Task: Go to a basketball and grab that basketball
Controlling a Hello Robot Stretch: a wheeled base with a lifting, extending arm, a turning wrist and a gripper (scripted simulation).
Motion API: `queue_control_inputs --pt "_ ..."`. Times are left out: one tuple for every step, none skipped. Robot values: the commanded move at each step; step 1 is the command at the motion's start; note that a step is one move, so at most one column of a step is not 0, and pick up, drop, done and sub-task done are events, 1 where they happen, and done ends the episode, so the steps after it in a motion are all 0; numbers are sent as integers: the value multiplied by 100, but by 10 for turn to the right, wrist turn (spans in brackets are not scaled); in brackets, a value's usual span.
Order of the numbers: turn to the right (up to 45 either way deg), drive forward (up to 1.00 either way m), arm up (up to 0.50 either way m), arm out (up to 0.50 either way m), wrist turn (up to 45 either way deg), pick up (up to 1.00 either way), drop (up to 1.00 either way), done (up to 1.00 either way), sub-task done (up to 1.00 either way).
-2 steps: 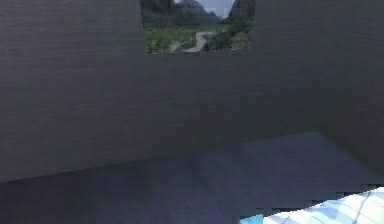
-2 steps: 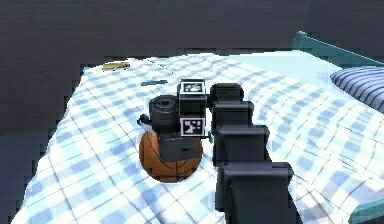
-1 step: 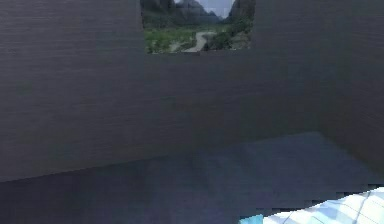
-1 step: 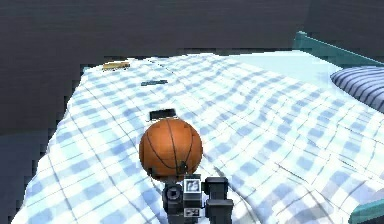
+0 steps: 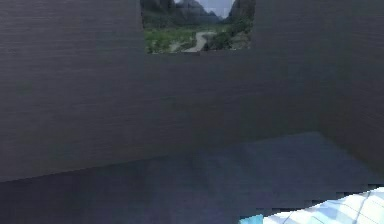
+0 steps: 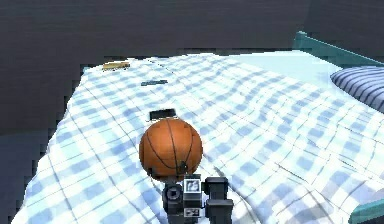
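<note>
Arm side view, first finding: the basketball (image 6: 171,147) rests on a bed (image 6: 280,120) covered with a blue-and-white checked blanket. It sits at lower centre of the frame, close to the blanket's near edge. It is orange with dark seams and lies on the cloth, not lifted clear of it.

Second finding: the fingers (image 6: 174,196) appear at the bottom edge, directly below the ball, beside two white marker squares (image 6: 191,187). The ball's lower rim meets them in the frame, but we cannot tell whether there is contact or a gap. Because the ball lies on the bed right behind the fingers, we cannot tell whether they have hold of anything. Their spread cannot be read either.

Third finding, the governing relation: the ball lies straight up-frame from the fingers. Being round, it offers no long axis to line up with. We judge the approach essentially complete, with the grab itself the step in hand.

Other items on the blanket lie beyond the ball. A small dark flat object (image 6: 163,112) is right behind it and a yellowish item (image 6: 115,65) is at upper left. A striped pillow (image 6: 362,85) is at the right edge, under the teal bed frame (image 6: 320,45).

Forward view: a dark wall (image 5: 90,100) carries a landscape picture (image 5: 197,25) at top centre.
</note>
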Motion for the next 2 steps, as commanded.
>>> queue_control_inputs --pt "0 0 10 0 0 0 0 0 0" --pt "0 0 0 0 0 0 0 100 0"
